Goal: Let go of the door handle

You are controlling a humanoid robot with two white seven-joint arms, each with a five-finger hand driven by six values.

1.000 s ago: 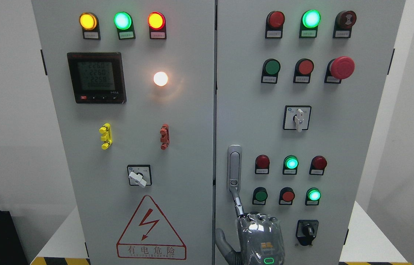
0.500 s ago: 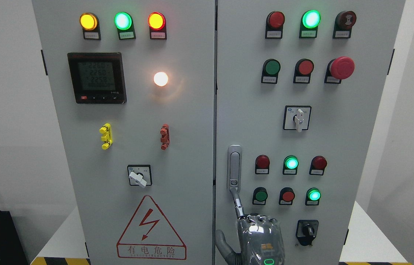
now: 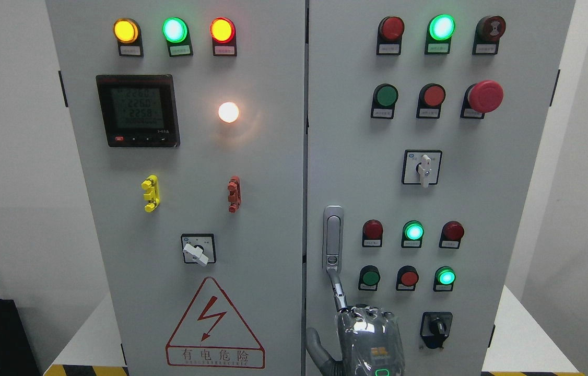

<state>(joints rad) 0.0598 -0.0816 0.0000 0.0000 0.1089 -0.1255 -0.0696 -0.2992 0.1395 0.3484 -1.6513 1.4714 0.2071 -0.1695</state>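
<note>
The silver door handle (image 3: 332,237) stands upright on the left edge of the cabinet's right door (image 3: 482,209). My right hand (image 3: 369,339) comes up from the bottom edge just below it, back of the hand toward the camera. Its index finger (image 3: 338,292) stretches up and its tip touches the handle's lower end. The thumb (image 3: 316,342) sticks out to the left, over the seam between the doors. The other fingers are curled in and grasp nothing. Both doors look closed. The left arm does not show.
Push buttons and lit lamps (image 3: 413,231) sit right of the handle, with a black rotary switch (image 3: 436,328) close to my hand. The left door (image 3: 195,172) carries a meter, a switch and a warning triangle (image 3: 214,326). A white floor shows beside the cabinet.
My right hand has sunk slightly, a few pixels down. The index finger still reaches the handle's lower end.
</note>
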